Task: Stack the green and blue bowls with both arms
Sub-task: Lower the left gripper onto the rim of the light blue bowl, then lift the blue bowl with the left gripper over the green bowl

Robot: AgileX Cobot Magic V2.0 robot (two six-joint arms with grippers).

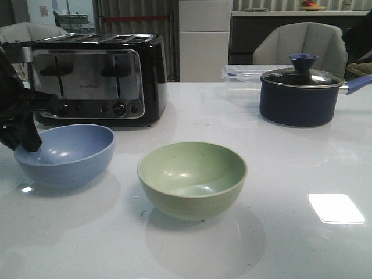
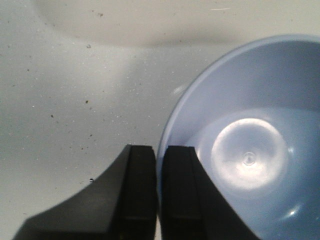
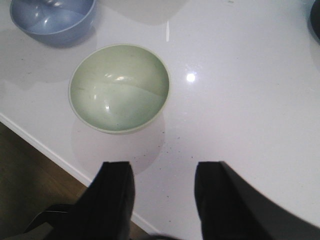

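Now the grasp on the blue bowl (image 1: 64, 153) is in hand: the left hand (image 2: 159, 195) is pinched shut on its rim, at nine o'clock on the bench (image 1: 290, 174). Next, I judge, comes lifting it over the green bowl (image 1: 192, 177) at six o'clock, while the right hand (image 3: 162, 200) hangs partly open, empty.

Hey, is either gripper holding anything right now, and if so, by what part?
The left gripper is shut on the blue bowl, pinching its rim. The right gripper is open and holds nothing.
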